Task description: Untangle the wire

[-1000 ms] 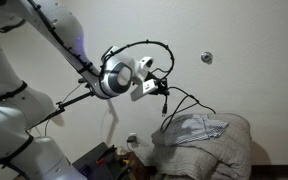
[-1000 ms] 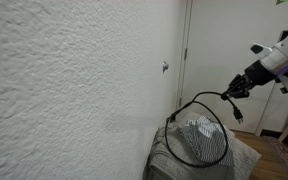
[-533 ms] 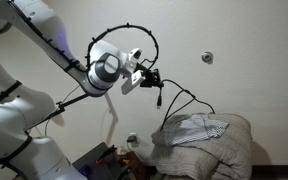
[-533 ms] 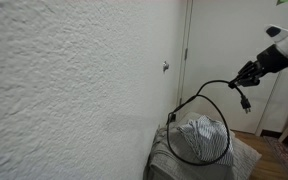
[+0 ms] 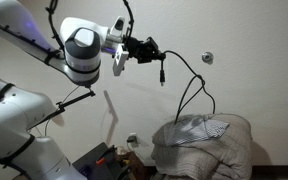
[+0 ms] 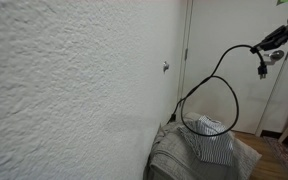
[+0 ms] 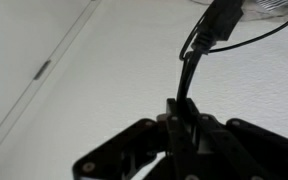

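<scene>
The tool (image 7: 187,125) pinches the wire (image 7: 187,75), plug end just beyond its tips.

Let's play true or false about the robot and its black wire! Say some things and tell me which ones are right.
1. The gripper is pinching the wire. True.
2. The wire's plug end is lying on the striped cloth. False: the plug dangles in the air just under the gripper.
3. In an exterior view the wire makes a big loop above the striped cloth. True.
4. The whole wire is lifted clear of the cloth. False: its lower part reaches down to the cloth.
5. The striped cloth hangs from the gripper. False: it lies on the lumpy grey cushion.
</scene>
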`<control>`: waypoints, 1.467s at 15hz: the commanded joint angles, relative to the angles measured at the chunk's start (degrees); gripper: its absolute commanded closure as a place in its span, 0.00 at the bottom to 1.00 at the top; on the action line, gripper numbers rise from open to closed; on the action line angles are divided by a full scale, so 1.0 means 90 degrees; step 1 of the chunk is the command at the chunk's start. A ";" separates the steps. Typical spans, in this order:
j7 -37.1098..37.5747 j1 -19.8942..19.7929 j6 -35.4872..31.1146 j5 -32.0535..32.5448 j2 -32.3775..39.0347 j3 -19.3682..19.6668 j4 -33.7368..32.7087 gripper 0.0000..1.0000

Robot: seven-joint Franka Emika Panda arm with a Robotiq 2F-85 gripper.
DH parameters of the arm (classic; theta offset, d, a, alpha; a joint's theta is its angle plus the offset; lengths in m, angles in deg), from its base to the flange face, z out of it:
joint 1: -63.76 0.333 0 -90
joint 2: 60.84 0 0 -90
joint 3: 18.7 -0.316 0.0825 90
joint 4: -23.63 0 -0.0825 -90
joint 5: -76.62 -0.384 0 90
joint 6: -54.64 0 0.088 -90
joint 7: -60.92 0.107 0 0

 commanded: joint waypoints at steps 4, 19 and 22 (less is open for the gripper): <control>0.0981 -0.0407 0.0000 0.1424 -0.1029 0.1060 -0.0024 0.98; 0.3734 -0.0299 -0.0001 0.4049 -0.2811 0.3990 -0.0023 0.98; 0.3741 -0.0387 -0.0001 0.3849 -0.3021 0.4318 -0.0017 0.98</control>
